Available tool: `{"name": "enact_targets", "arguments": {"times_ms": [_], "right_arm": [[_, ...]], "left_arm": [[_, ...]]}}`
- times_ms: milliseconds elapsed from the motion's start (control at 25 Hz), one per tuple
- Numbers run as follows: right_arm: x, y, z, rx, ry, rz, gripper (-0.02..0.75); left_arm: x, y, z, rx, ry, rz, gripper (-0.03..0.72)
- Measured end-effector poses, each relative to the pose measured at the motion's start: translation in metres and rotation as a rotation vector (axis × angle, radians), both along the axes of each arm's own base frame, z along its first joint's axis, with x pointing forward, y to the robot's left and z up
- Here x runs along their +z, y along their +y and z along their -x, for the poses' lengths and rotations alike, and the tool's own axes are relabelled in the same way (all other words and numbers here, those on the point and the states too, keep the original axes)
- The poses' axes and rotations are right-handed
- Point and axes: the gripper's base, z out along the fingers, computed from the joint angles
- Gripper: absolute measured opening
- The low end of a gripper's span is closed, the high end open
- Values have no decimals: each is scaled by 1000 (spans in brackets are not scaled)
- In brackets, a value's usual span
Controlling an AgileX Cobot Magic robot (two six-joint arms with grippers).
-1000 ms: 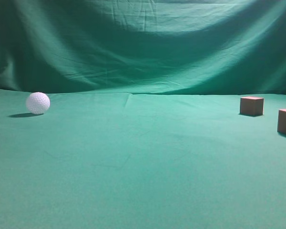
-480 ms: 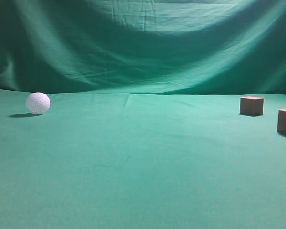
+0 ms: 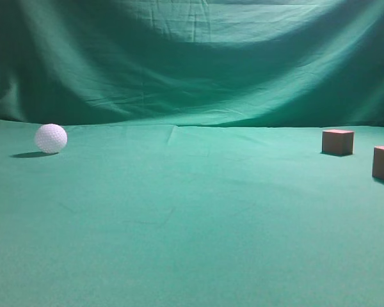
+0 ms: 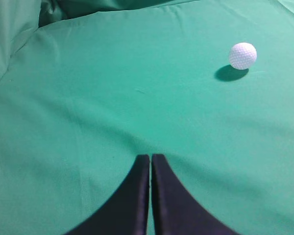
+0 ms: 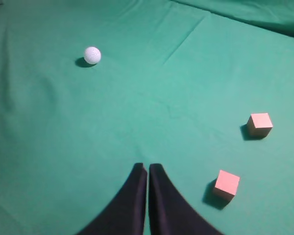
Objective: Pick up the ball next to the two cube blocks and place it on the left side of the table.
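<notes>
- The small white dimpled ball sat on the far left of the wide table draped in green cloth, free of any grip, with its shadow thrown to its left in the exterior view.
- In the left wrist view the same ball lay at the upper right, well apart from the left tool.
- The left tool hung above bare green cloth with its two black fingers pressed together, nothing held between them.
- The middle of the table showed only faint creases in the cloth, with the draped green backdrop rising behind.
- The right tool was likewise closed and empty, its dark fingers meeting at the tips.
- The two reddish-brown matte cube blocks stood at the far right of the table, well apart from the ball and near each other without touching.
- In the right wrist view the nearer cube lay just beside the right tool and the farther cube beyond it.
</notes>
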Motion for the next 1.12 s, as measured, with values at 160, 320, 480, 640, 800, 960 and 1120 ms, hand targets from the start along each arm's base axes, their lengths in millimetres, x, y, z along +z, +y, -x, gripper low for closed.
{"name": "enact_targets", "arguments": {"times_ms": [160,320,480,640,800,960,1120], "right_arm": [[-22,-13,6,-60,-90,-46,0],[-55,-25,6,-197,-156,-79,0],[-94,-38,5,-365,-220,-94,0],[-132,-46,8,-475,-271,-104,0],[-161,-50,13,-525,-280,-100,0],[-166,-53,16,-560,-290,-99,0],[-172,-54,17,-579,-227,-69,0]], "left_arm": [[0,0,0,0,0,0,0],[0,0,0,0,0,0,0],[0,0,0,0,0,0,0],[0,0,0,0,0,0,0],[0,0,0,0,0,0,0],[0,0,0,0,0,0,0],[0,0,0,0,0,0,0]]}}
